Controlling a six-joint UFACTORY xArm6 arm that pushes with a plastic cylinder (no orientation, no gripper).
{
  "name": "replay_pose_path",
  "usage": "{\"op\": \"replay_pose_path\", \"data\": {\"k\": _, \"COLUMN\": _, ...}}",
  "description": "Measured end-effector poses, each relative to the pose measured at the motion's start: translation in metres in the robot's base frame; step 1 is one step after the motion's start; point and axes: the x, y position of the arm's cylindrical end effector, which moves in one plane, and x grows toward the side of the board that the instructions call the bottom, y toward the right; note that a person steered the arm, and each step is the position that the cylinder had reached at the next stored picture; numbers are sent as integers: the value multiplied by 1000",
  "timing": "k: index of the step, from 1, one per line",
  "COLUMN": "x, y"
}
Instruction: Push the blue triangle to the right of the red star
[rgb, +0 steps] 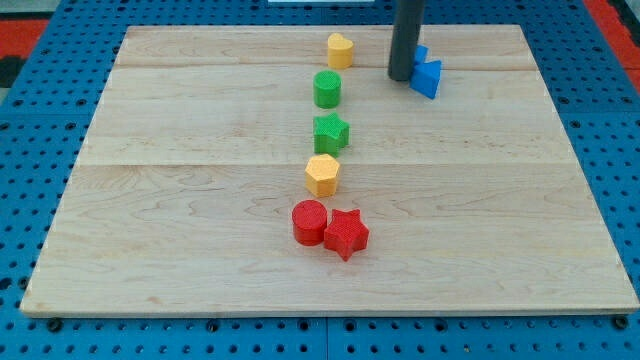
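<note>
Red star (346, 233), red cylinder (309, 222) – two reds.

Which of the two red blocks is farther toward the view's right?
The red star. It sits right of the red cylinder, touching it.

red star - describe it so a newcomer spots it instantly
On the wooden board, a column of blocks runs down the middle. At its bottom end sit two red blocks touching: the red cylinder on the view's left, the red star right, the only pointed red one.

Board (520, 200) open right of red star (346, 233); nothing btwn.
</note>
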Motion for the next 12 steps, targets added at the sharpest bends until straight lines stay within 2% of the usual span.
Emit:
{"op": "replay_pose_path", "data": {"k": 1, "x": -20, "y": 26}}
{"op": "replay_pose_path", "data": {"k": 2, "x": 13, "y": 53}}
{"op": "replay_pose_path", "data": {"k": 3, "x": 80, "y": 50}}
{"op": "replay_pose_path", "data": {"k": 4, "x": 114, "y": 54}}
{"op": "replay_pose_path", "data": {"k": 5, "x": 69, "y": 96}}
{"op": "replay_pose_path", "data": {"k": 6, "x": 40, "y": 68}}
{"op": "replay_pose_path", "data": {"k": 7, "x": 52, "y": 38}}
{"op": "replay_pose_path", "data": {"k": 8, "x": 100, "y": 22}}
{"op": "replay_pose_path", "data": {"k": 9, "x": 99, "y": 22}}
{"op": "replay_pose_path", "data": {"k": 10, "x": 58, "y": 24}}
{"op": "replay_pose_path", "data": {"k": 11, "x": 58, "y": -13}}
{"op": "replay_pose_path", "data": {"k": 12, "x": 97, "y": -16}}
